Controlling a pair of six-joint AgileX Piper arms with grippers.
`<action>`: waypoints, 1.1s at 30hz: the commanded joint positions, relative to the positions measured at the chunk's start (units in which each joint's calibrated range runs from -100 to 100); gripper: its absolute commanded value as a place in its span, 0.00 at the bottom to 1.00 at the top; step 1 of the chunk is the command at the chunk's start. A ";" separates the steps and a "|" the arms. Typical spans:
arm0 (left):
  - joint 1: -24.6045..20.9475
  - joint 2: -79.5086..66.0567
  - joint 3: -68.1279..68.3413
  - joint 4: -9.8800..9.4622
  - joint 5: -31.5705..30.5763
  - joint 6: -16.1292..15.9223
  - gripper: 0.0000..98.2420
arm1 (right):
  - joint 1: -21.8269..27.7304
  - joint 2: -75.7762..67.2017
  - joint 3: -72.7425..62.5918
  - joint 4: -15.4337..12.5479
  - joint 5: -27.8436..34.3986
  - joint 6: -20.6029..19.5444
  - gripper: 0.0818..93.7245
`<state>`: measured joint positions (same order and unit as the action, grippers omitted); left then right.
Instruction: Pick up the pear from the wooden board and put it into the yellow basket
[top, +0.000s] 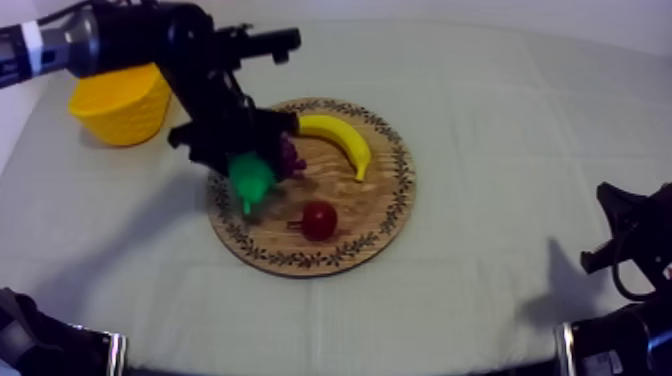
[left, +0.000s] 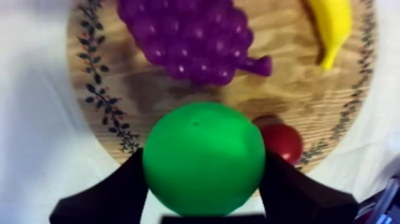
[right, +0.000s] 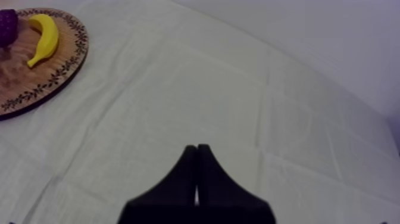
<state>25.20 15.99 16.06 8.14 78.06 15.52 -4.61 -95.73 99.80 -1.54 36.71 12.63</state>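
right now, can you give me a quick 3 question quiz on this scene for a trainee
1. True or false: the right gripper is shut on nothing.
2. The left gripper is: A open; B shut on the pear; C shut on nothing.
3. How many fruits lie ungripped on the wooden board?
Key: 1 true; 2 B; 3 three.
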 joint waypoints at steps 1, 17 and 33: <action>-0.22 -2.71 -1.49 -0.42 1.57 0.05 0.53 | 0.01 -0.03 -0.02 0.00 -0.01 -0.01 0.00; -2.72 -13.32 -13.26 -4.09 11.27 -2.00 0.54 | 0.01 -0.03 -0.02 0.00 -0.01 -0.01 0.00; -8.55 -11.59 -19.72 -5.13 14.63 -4.71 0.54 | 0.01 -0.03 -0.02 0.00 -0.01 -0.01 0.00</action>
<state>17.91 4.00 -3.28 3.04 92.67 11.33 -4.61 -95.73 99.80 -1.54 36.71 12.61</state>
